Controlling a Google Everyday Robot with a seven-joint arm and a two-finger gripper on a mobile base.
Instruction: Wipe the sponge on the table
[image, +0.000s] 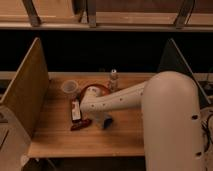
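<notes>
The small blue sponge (108, 122) is pressed on the light wooden table (60, 142), just right of centre. My gripper (104, 120) hangs from the end of the white arm (125, 100) and is shut on the sponge, covering most of it. The arm reaches in from the right across the middle of the table. An upright tan board (27, 90) bounds the table on the left and a dark green one (175, 57) on the right.
A red-orange bowl (93, 90) sits behind the arm, partly hidden. A clear cup (69, 87) stands left of it and a small bottle (113, 79) at the back. A dark packet (75, 110) and a brown-red bar (80, 125) lie left of the gripper.
</notes>
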